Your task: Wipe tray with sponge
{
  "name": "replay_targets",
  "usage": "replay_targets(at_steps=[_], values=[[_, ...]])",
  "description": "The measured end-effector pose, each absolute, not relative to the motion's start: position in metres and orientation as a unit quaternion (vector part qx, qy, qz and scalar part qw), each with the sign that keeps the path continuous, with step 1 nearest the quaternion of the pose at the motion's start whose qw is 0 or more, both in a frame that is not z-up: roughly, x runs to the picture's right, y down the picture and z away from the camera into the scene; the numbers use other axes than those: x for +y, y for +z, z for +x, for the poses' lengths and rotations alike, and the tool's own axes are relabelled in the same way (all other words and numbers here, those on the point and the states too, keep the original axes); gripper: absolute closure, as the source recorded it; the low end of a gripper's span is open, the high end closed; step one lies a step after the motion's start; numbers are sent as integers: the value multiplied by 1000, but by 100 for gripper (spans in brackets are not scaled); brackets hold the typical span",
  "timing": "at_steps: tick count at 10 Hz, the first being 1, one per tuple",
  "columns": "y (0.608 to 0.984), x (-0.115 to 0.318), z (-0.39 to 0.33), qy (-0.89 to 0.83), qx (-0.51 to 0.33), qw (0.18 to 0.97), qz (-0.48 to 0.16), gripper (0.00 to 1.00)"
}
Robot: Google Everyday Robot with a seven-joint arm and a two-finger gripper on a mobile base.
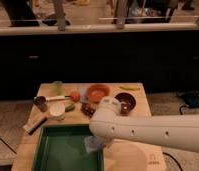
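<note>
The worktop (pixel 133 160), a pale wooden surface, is carrying everything, and the robot's white arm (pixel 153 131) is reaching in across its near right part from the right edge of the view toward the left. The tray (pixel 53 150), dark green with a raised rim, is lying on the near left part of the worktop, its long axis running near to far and its near end passing out of view at the bottom.

The tool (pixel 99 142) is sitting at the arm's left end, mostly hidden under the arm's rounded elbow, just over the tray's right rim; its fingers are together, and judging by how the sponge (pixel 93 145) is showing directly beneath it, they are clamped on it. The sponge, a small blue-grey block, is showing at the tray's right side, roughly midway along what shows of the rim, on or above the tray floor; contact cannot be told.

The relation that matters: nearly all of the tray's bare floor is lying to the left of the sponge, so the wiping stroke probably needs to travel leftward across the tray's short axis, then shift nearer or farther.

Farther back, an orange bowl (pixel 98 92), a dark bowl (pixel 126 102) and a white cup (pixel 56 111) are standing well apart from the sponge.
</note>
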State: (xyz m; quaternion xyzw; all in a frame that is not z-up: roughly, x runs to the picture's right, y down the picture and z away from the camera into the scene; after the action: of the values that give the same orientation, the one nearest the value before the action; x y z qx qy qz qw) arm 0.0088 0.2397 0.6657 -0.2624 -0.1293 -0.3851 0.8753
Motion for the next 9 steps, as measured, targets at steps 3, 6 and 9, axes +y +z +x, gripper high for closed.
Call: replay_targets(at_steps=[3,6,9], values=[[667,245,-7,-393,-134,870,-267,98],[670,254,-29,-407,-144,860,-271,98],[678,261,-33,-405,-151,859,-275,98]])
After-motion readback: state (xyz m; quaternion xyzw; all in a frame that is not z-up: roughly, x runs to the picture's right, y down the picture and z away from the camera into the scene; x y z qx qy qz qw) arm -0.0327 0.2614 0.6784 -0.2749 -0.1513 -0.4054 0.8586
